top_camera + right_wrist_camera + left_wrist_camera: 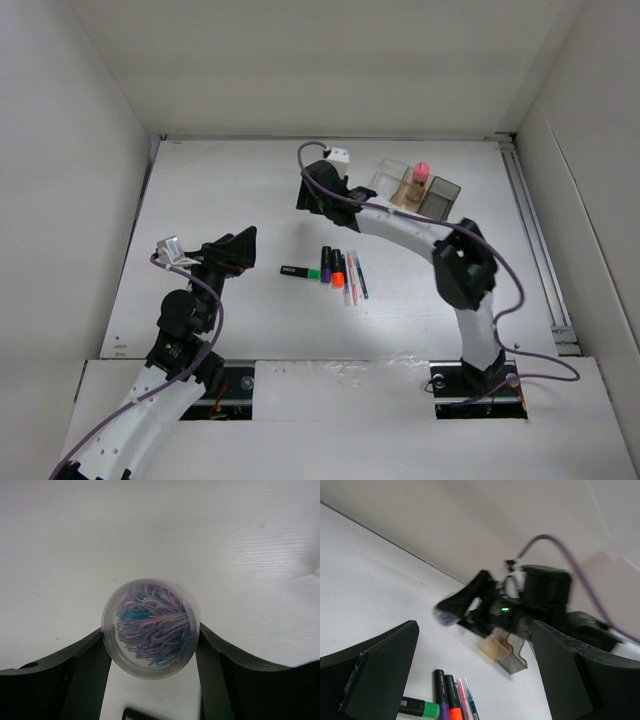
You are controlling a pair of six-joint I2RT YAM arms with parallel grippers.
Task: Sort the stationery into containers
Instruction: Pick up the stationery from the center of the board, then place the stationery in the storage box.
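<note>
We see right gripper [150, 647] clasping the round jar [151, 627] near the table [220, 190] upper edge, left gripper [475, 672] wide over open lower-left surface.

No readable text, label, brand or number in any view. Barrels of the short black markers [331, 266] with green, purple and orange ends: too small to read. Wall of the clear round jar of coloured paper clips [151, 628]: plain, no print seen.
</note>
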